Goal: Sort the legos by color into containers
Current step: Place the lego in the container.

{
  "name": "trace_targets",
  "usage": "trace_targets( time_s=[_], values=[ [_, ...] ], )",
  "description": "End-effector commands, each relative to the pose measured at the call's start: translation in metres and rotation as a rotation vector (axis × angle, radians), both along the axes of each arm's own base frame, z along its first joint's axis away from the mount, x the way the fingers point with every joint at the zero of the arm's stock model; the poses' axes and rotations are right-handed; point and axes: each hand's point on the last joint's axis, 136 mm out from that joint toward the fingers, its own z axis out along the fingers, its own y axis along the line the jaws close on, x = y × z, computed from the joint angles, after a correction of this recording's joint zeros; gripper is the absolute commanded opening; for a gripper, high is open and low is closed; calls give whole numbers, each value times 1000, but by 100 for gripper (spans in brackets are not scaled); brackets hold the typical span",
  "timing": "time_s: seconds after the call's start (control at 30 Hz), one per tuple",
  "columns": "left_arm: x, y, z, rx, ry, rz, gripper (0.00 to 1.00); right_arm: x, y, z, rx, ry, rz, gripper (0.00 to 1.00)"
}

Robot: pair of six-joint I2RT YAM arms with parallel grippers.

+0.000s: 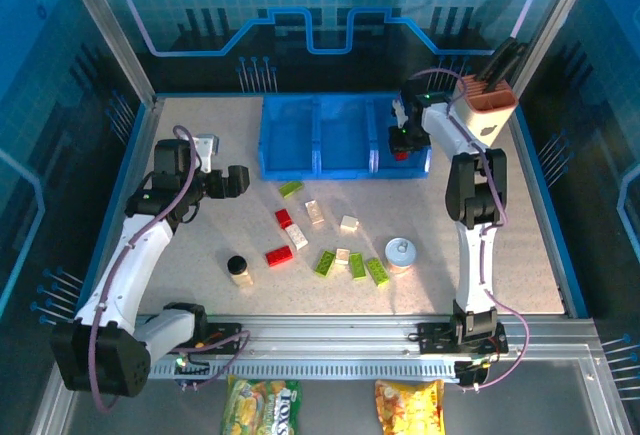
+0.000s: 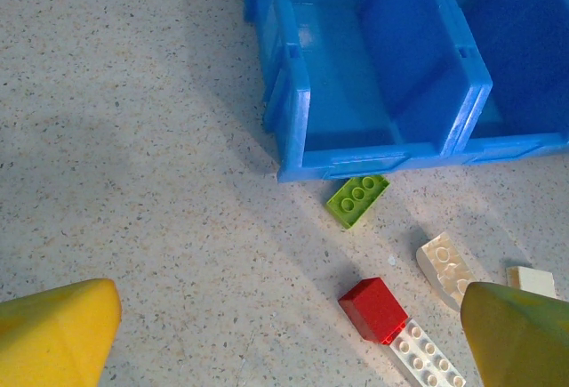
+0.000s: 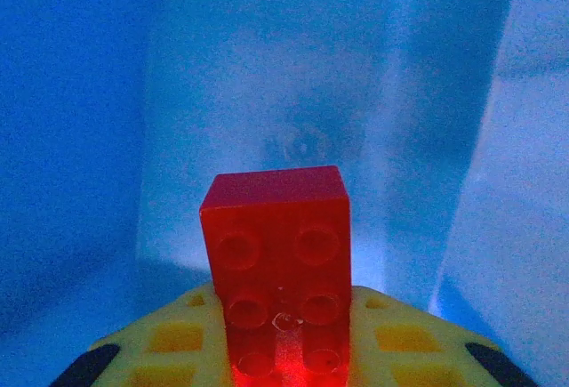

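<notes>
Close-up from the right wrist shows the small red plastic brick (image 3: 276, 245) pinched upright in the right claw (image 1: 400, 141) amid blue walls, the top view placing it in the divided blue plastic tray's (image 1: 318, 169) right compartment, while the left claw (image 1: 238, 180) hangs spread above the speckled bench (image 1: 520, 245).

Blue-lit enclosure, speckled table
The beige tabletop (image 1: 520, 245) was edged by a blue rim (image 1: 200, 98); circuit-pattern panels (image 1: 300, 5) were set across the upper frame between aluminium posts (image 1: 107, 30).
</notes>
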Motion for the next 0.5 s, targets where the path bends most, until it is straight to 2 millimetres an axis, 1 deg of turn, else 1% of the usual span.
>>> trace_targets(
  time_s=[0.0,0.13,0.27,0.47],
  values=[
    [-2,0,-7,11,16,-19,99,6,8,-15,-13,36,-40,19],
    [-3,0,-7,13,16,-18,99,15,13,-21,-34,41,-49,21],
    [-2,0,-7,12,14,-18,99,22,12,-27,-54,37,-67,22],
    [-2,-1,-6,10,13,-20,99,25,15,-42,-41,55,-96,25]
  ],
)
